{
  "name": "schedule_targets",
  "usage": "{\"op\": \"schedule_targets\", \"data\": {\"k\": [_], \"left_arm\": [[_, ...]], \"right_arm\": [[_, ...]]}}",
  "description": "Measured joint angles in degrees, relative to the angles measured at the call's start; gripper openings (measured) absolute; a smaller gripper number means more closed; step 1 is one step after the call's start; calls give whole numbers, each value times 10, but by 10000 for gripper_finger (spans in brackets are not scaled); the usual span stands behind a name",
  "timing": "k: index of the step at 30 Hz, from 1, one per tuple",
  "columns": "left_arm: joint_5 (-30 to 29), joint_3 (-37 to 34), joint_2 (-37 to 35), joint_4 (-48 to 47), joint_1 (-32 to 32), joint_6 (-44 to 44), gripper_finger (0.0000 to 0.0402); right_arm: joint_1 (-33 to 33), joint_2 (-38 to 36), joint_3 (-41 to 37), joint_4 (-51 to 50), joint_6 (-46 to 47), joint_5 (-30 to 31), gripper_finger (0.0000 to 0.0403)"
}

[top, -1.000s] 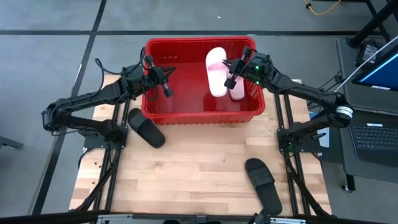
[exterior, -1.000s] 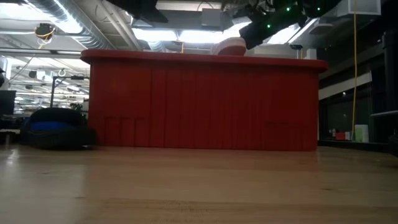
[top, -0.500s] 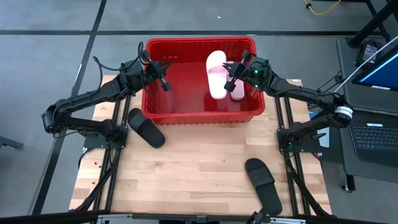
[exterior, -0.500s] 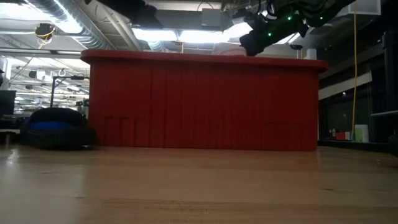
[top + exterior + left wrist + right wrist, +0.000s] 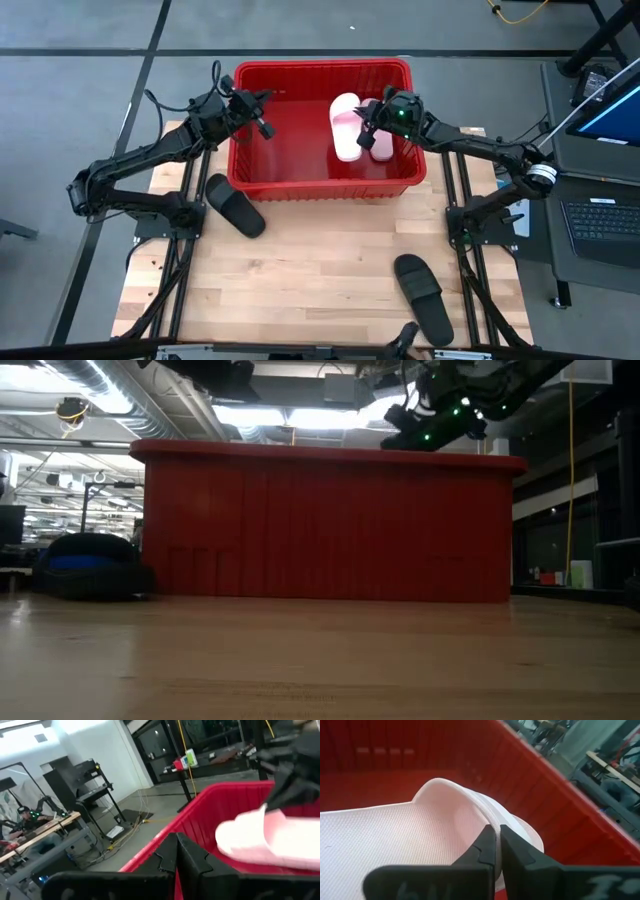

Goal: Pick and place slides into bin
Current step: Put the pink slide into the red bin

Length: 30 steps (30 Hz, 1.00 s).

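While our right gripper (image 5: 368, 125) stays pinched on a pale pink slide (image 5: 347, 126) inside the bin (image 5: 322, 185), left gripper (image 5: 262, 112) clenched empty, we judge the slides light, springy foam; straps grip best.

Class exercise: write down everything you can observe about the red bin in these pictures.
The red bin is a large rectangular plastic basket with ribbed walls and a thick rim, standing upright at the far edge of the wooden table. Inside, toward its right end, lie two pale pink slides, side by side. The right gripper is shut on a pink slide's edge; the left gripper, shut and empty, hangs over the bin's left end.
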Motion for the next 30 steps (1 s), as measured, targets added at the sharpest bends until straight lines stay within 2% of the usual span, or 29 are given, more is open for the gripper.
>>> {"op": "schedule_targets", "data": {"k": [7, 15, 30], "left_arm": [[0, 0, 0, 11, 0, 0, 2], [-2, 0, 0, 11, 0, 0, 2], [-4, 0, 0, 11, 0, -13, 2]], "right_arm": [[-25, 54, 0, 1, -17, -7, 13], [-56, 126, 0, 65, -45, -72, 13], [-91, 167, 1, 94, -57, -76, 13]]}}
